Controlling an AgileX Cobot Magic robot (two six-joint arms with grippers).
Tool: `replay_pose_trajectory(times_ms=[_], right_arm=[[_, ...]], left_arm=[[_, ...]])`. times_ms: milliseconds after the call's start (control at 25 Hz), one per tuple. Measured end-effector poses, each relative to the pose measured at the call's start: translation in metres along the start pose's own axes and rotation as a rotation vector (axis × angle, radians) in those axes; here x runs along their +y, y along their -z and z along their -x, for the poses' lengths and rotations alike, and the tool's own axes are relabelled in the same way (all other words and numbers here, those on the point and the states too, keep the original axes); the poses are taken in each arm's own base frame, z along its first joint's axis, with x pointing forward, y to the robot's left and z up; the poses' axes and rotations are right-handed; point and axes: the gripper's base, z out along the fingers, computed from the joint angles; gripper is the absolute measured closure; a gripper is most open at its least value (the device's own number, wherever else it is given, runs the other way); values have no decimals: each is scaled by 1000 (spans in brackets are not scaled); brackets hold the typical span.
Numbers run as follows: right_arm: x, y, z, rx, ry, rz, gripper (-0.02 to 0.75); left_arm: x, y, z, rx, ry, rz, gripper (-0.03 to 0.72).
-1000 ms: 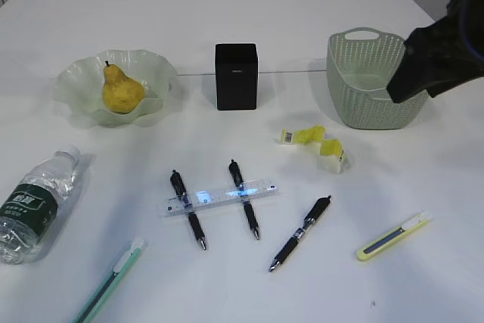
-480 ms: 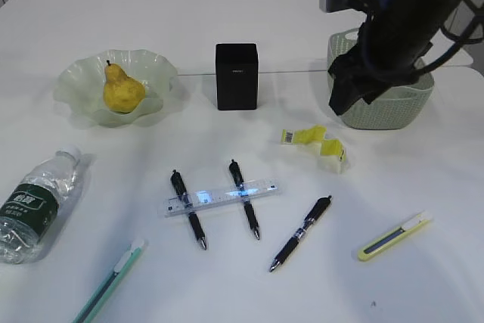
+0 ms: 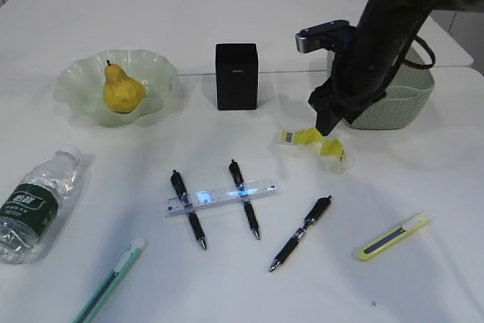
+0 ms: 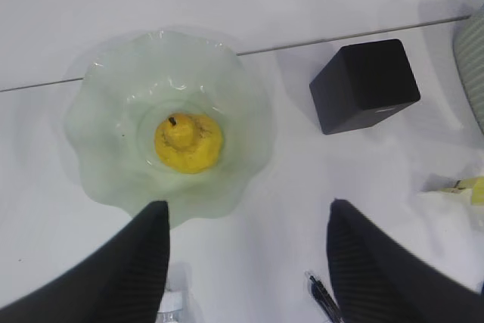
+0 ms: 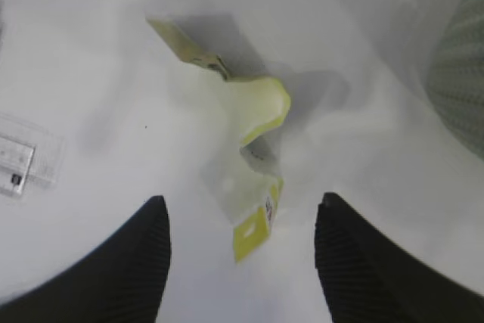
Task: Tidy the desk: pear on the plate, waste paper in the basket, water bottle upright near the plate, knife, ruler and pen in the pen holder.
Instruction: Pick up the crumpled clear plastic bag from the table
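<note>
I see my left gripper spread wide and empty, hanging high over the left part of the desk, where the pear already sits in the plate, so it is well apart from the job at hand. Right of the pen holder lies the waste paper, its long axis running from far left to near right. My right gripper, jaws spread and holding nothing, hangs just above that scrap's far side, with the basket close behind on the right, so I judge this arm takes it.
</note>
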Motion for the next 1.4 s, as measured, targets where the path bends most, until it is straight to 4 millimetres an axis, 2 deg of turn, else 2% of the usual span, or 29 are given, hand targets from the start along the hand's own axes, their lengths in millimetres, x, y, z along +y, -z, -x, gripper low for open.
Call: replay_pose_trajectory(times_ms=[240,720,1400], right_arm=[[-8,-27,9,22,7,-8,260],[-13,-50,13,42,15,-21,260],[-13,-52,13,40,17,-23,260]], left_arm=[[0,0,0,2,1,-2,230],[0,0,0,2,1,-2,231],[0,0,0,2,1,-2,242]])
